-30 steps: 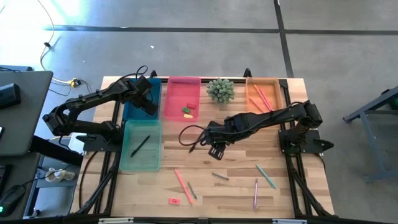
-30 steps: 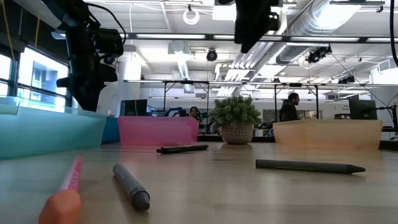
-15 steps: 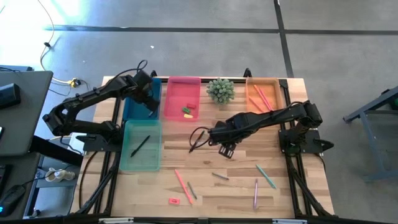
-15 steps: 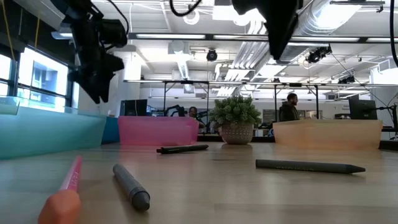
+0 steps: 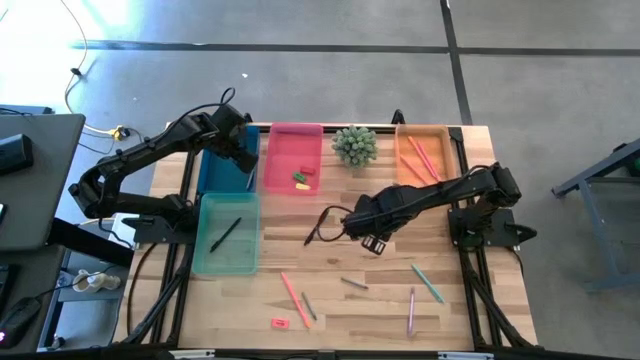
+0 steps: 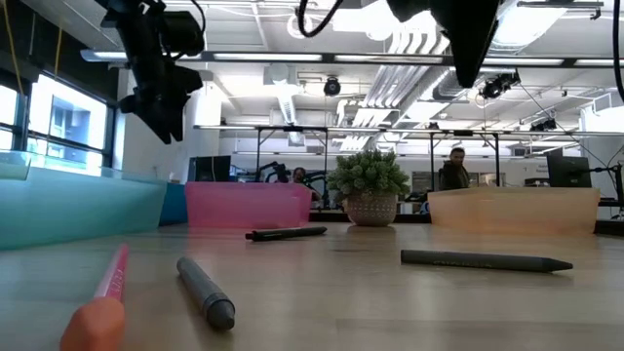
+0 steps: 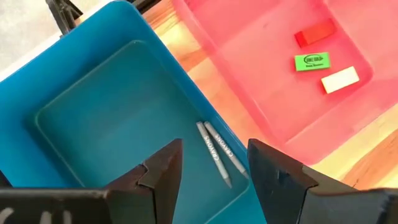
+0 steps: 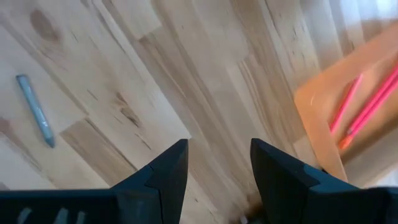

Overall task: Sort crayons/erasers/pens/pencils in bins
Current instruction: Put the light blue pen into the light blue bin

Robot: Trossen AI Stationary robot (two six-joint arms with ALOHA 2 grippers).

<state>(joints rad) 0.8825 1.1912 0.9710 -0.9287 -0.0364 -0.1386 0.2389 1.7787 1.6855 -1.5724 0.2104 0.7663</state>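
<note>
Both grippers empty above the table, sorting partly done.

Left gripper (image 7: 211, 165) hangs jaws apart, holding nothing, over the blue bin (image 7: 93, 118); two grey crayons (image 7: 217, 149) lie side by side inside, labels barely legible. Three erasers (image 7: 317, 53) sit in the pink bin (image 7: 261, 99). Right gripper (image 8: 217, 165), spread and empty, is mid-table; pencils (image 8: 367, 109) lie diagonally in the orange bin (image 8: 311, 118), cut off.

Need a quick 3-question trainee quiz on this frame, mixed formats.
1. True or false: the pink bin holds three erasers.
2. What lies in the blue bin under the left gripper? A) pencils B) two grey crayons C) nothing
3. Fill in: the right gripper is open over bare ____.

Key: 1 true; 2 B; 3 table.
</note>
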